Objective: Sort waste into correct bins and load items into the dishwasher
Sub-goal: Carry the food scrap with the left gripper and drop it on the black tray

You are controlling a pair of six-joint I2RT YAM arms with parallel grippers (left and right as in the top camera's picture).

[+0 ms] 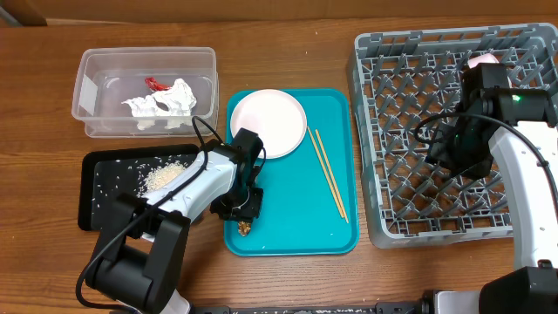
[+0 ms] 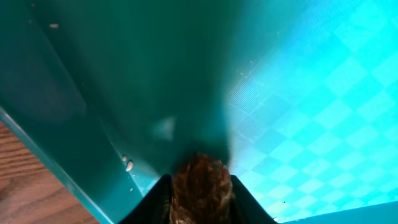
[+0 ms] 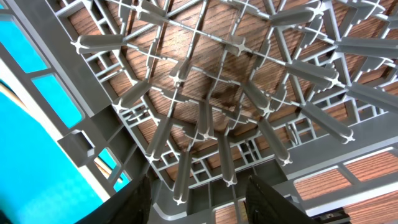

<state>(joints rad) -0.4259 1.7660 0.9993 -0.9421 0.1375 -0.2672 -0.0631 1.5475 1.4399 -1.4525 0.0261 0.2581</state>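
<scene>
The overhead view looks straight down from well above the table (image 1: 288,44), with the teal tray (image 1: 296,201) in the middle and the grey rack (image 1: 436,231) to its right. The left wrist view hangs very near the tray's lower-left corner, facing down at a brown lump (image 2: 200,183) that the overhead view also shows. The right wrist view looks closely down into the rack's pegs, with the tray's edge at its left.

Left end effector (image 1: 245,209) at brown lump (image 1: 244,228) on teal tray (image 1: 288,201) holding plate (image 1: 268,123) and chopsticks (image 1: 330,174)
</scene>
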